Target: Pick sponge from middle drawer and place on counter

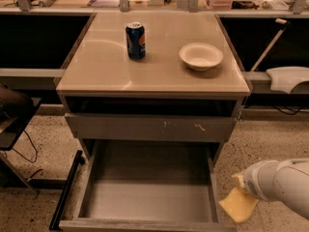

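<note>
The middle drawer [145,199] is pulled open at the bottom of the cabinet, and its grey floor is bare. My gripper [236,187] is at the lower right, outside the drawer's right wall and over the speckled floor. It is shut on the flat yellow sponge [239,206], which hangs below the white arm [280,182]. The fingers are mostly hidden by the arm and the sponge. The beige counter [159,69] is above, well up and left of the gripper.
A blue soda can [135,41] and a white bowl [201,56] stand on the counter. A shut grey drawer front [154,128] sits above the open drawer. A black bar [65,190] lies left of the drawer. A white object [289,78] rests on the right ledge.
</note>
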`<state>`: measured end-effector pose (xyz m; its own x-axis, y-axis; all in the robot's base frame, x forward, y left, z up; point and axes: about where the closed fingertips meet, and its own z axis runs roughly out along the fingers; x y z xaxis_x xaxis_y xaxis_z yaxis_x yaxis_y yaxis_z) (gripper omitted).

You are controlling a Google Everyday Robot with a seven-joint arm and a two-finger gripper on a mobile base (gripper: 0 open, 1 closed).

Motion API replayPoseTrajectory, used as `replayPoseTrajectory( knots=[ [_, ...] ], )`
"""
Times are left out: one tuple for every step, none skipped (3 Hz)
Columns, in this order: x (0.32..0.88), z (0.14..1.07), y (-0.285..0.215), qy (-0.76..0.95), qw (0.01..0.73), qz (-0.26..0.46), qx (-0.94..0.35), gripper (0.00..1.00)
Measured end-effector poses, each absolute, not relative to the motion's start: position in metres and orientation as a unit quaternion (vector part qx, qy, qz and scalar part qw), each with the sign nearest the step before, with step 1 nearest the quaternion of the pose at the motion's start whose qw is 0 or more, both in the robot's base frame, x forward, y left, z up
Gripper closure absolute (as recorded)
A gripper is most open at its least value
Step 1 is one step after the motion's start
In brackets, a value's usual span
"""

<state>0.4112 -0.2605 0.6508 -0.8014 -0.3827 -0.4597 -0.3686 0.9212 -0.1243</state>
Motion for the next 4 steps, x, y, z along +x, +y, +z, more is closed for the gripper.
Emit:
replayPoseTrajectory(
  knots=[
    [0.411,0.65,-0.26,0.949,0.245,-0.014,-0.199,1.0],
    [0.439,0.702,-0.241,0.932,0.287,-0.002,-0.222,1.0],
    [0.458,0.801,-0.228,0.907,0.337,-0.015,-0.253,1.0],
    [0.467,0.918,-0.224,0.891,0.355,-0.079,-0.273,1.0]
  ],
)
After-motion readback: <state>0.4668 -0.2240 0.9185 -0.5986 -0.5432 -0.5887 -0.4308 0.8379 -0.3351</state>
